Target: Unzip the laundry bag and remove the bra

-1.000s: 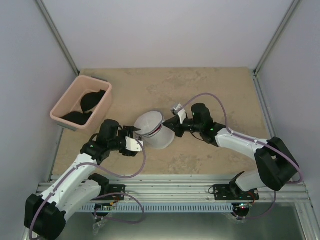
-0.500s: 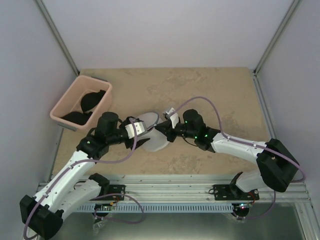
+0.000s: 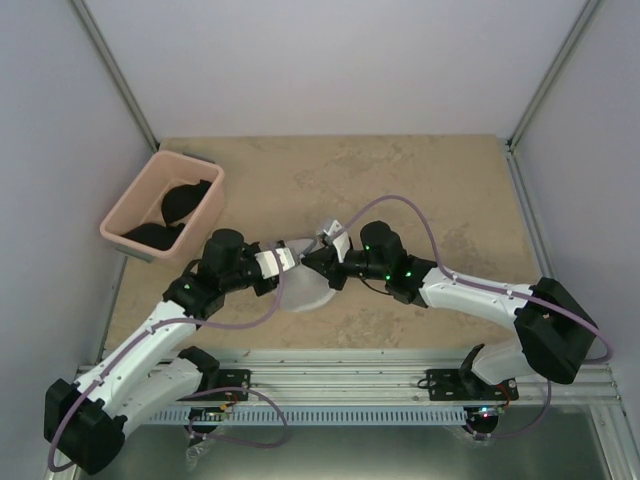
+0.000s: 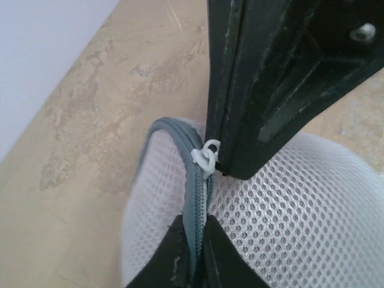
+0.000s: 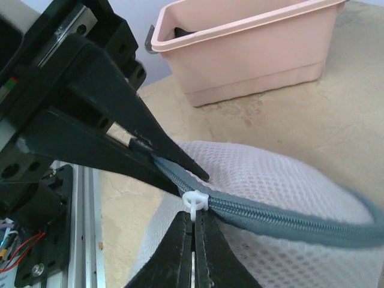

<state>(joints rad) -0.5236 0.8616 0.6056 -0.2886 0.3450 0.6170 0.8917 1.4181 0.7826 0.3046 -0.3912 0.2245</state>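
The white mesh laundry bag [image 3: 300,290] is held up by its rim between both grippers near the table's front middle. My left gripper [image 4: 195,237] is shut on the bag's grey zipper rim [image 4: 197,195], just behind the white zipper pull [image 4: 207,159]. My right gripper [image 5: 193,219] is shut on that same zipper pull [image 5: 195,201], with the closed zipper [image 5: 282,216] running off to the right over the mesh [image 5: 288,174]. In the top view the left gripper [image 3: 283,258] and right gripper [image 3: 316,259] nearly touch. The bra is hidden.
A pink plastic bin [image 3: 212,195] stands at the left, holding black bras [image 3: 180,205]; the right wrist view shows the bin [image 5: 252,54] close behind the bag. Grey walls enclose the table, and an aluminium rail [image 3: 340,365] runs along the front.
My left gripper has moved right and shut on the zipper rim. The right gripper has shifted left with the pull, and the bag has been lifted higher between them.
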